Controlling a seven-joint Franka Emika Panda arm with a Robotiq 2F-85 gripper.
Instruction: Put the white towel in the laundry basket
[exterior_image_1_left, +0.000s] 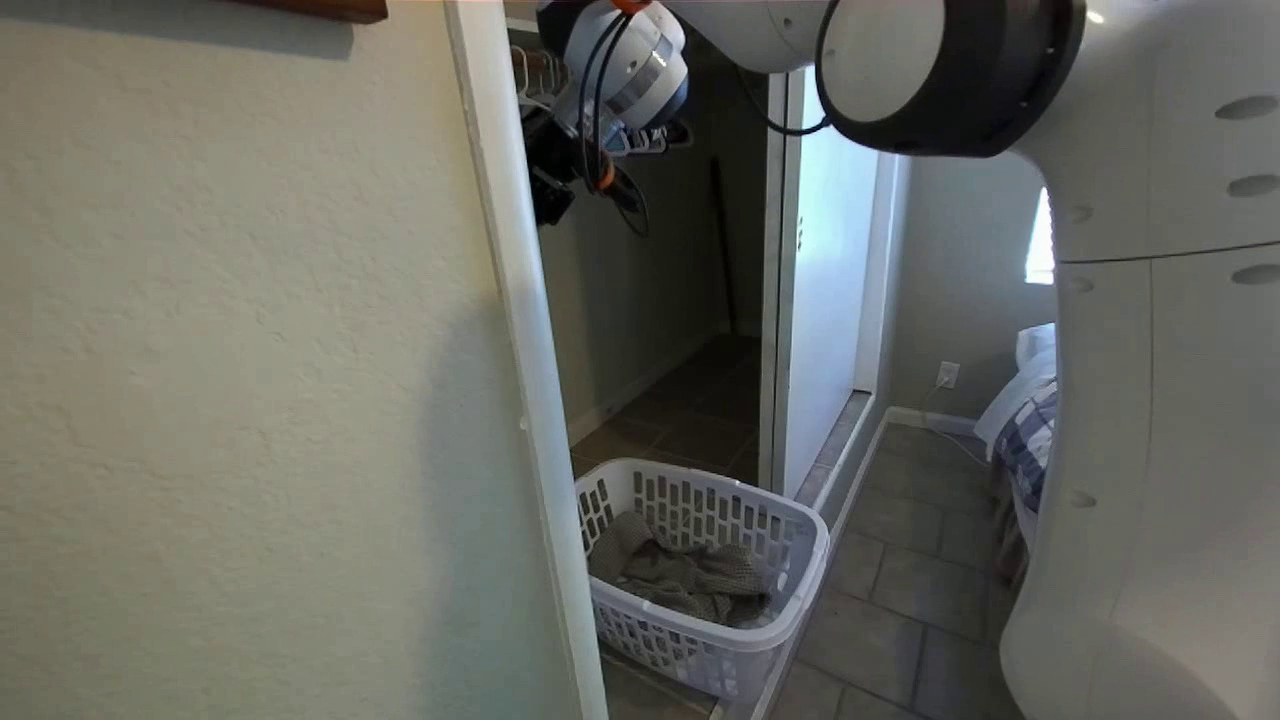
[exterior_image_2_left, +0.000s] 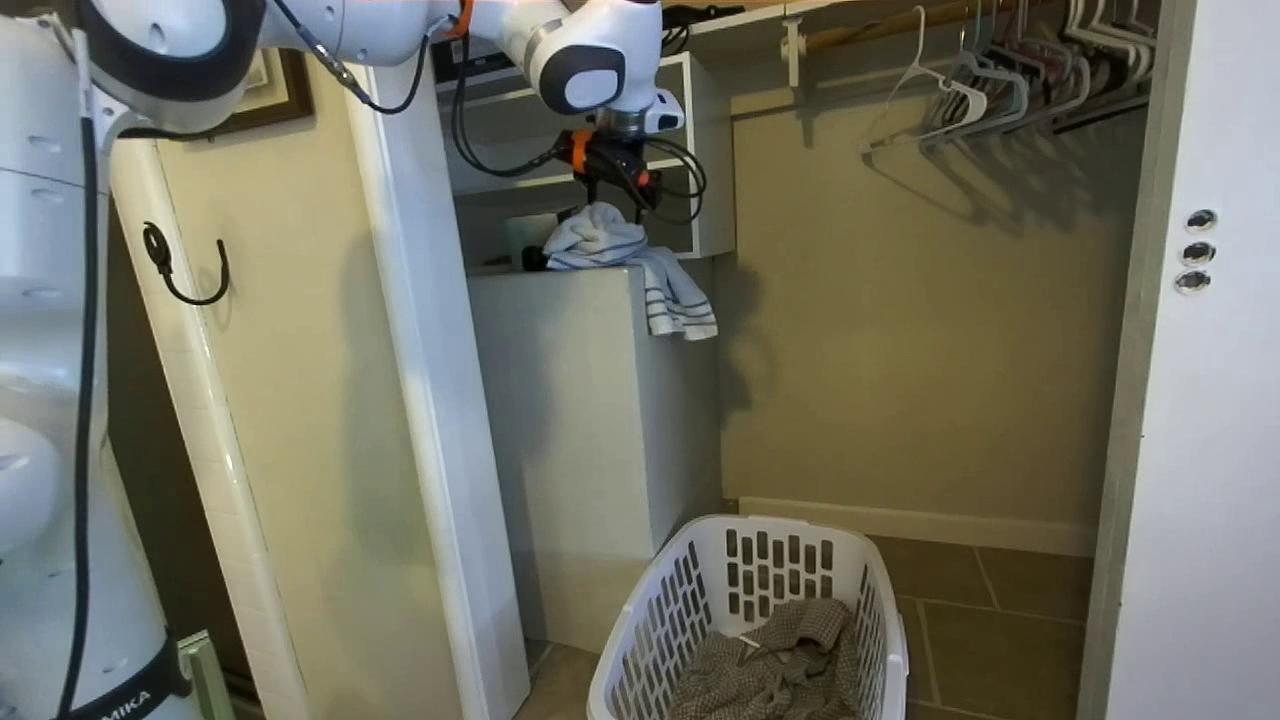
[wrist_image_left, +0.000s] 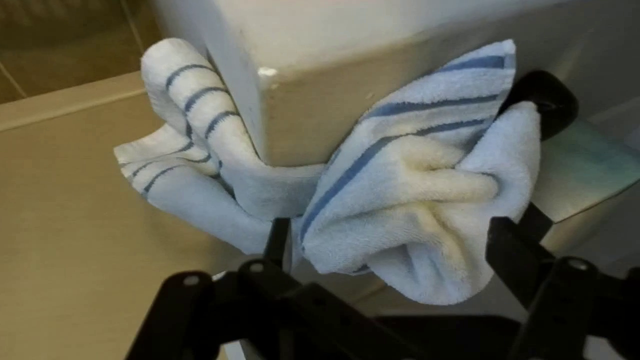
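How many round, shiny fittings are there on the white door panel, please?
3, one above another near the edge of the white door panel in an exterior view: the upper fitting, the middle fitting and the lower fitting. Others may be hidden outside that picture.

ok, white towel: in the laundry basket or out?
Out: in an exterior view the white towel is bunched atop the pale block, one end hanging over its edge; the laundry basket holds a darker cloth.

In an exterior view, legible at lower left: "MIKA", in pale capitals on the black band around the foot of the white robot arm. Set on a slant, climbing toward the right, with the M close to the lower edge.
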